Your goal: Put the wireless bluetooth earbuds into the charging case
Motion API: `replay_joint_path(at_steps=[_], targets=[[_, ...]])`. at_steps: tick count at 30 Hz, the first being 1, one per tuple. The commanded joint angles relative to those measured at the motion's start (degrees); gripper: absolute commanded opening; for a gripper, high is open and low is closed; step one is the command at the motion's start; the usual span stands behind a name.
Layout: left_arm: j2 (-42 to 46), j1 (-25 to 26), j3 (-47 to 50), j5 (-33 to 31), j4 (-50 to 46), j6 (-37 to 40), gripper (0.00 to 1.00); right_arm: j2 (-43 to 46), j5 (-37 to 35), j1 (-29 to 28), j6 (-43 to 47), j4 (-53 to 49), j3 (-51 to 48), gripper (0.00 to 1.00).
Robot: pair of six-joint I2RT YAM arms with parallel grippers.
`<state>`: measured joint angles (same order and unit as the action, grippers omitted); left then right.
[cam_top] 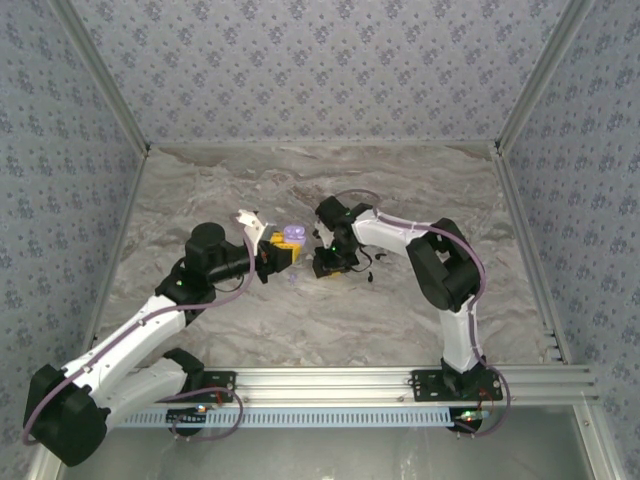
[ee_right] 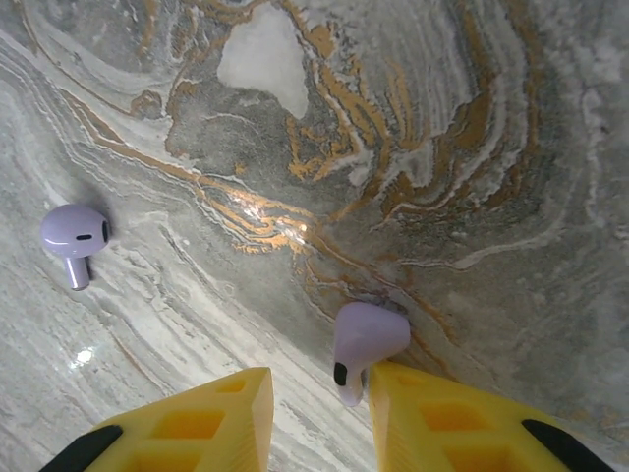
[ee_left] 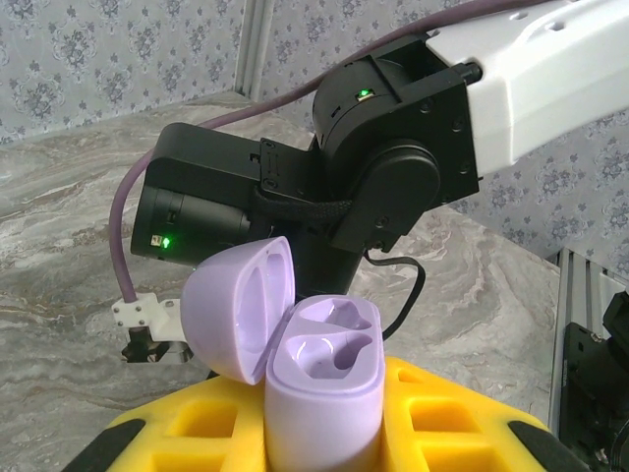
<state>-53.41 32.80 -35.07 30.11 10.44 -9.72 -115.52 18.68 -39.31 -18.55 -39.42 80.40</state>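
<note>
My left gripper [ee_left: 324,438] is shut on the lilac charging case [ee_left: 329,379] and holds it upright between its yellow fingers [ee_left: 447,418]. The lid [ee_left: 236,305] is swung open to the left and both sockets are empty. From above, the case [cam_top: 293,234] sits at mid-table. My right gripper [ee_right: 314,382] hangs open just above the marble. One lilac earbud [ee_right: 366,339] lies against the tip of the right-hand finger [ee_right: 442,418], untouched by the other finger. A second lilac earbud [ee_right: 75,236] lies on the table to the left, also seen from above [cam_top: 292,278].
The right arm's black wrist [ee_left: 393,157] and its cable [ee_left: 418,290] hang close behind the case. Patterned walls close in the marble table [cam_top: 330,180] on three sides. A metal rail [cam_top: 340,381] runs along the near edge.
</note>
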Motion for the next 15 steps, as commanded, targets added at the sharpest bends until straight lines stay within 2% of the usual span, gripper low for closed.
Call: replay_joint_path(at_steps=[1,9,15], targets=[[0.13,0.36,0.29,-0.37,1.15,0.05,0.24,-1.01,-3.64,-1.0,0.72,-3.38,2.33,0.34],[0.17,0.4,0.31,-0.48,1.23,-0.02,0.24,-2.04,-9.57,-3.03,0.02,-4.28,3.79,0.31],[0.65,0.37,0.36,-0.65,0.87,0.04,0.24,-2.95,-13.2,-3.83,-1.55,-4.52,4.24,0.24]])
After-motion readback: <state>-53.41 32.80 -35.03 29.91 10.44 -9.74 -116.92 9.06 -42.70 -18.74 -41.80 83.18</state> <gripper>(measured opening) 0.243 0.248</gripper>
